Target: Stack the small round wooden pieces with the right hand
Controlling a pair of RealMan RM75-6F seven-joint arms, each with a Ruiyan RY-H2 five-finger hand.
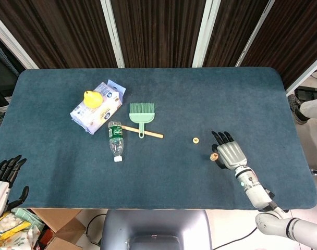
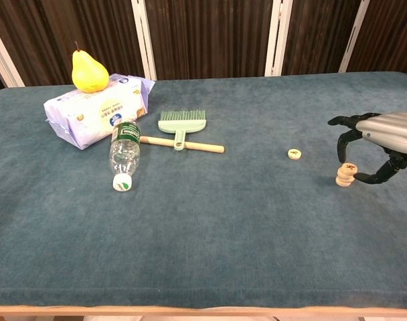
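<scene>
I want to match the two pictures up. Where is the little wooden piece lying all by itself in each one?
Head view: the lone wooden piece lies right of centre, between the brush and the right hand.
Chest view: the lone wooden piece lies right of centre, left of the small stack.
Shared landmark: the green brush, off to its left in both.
</scene>
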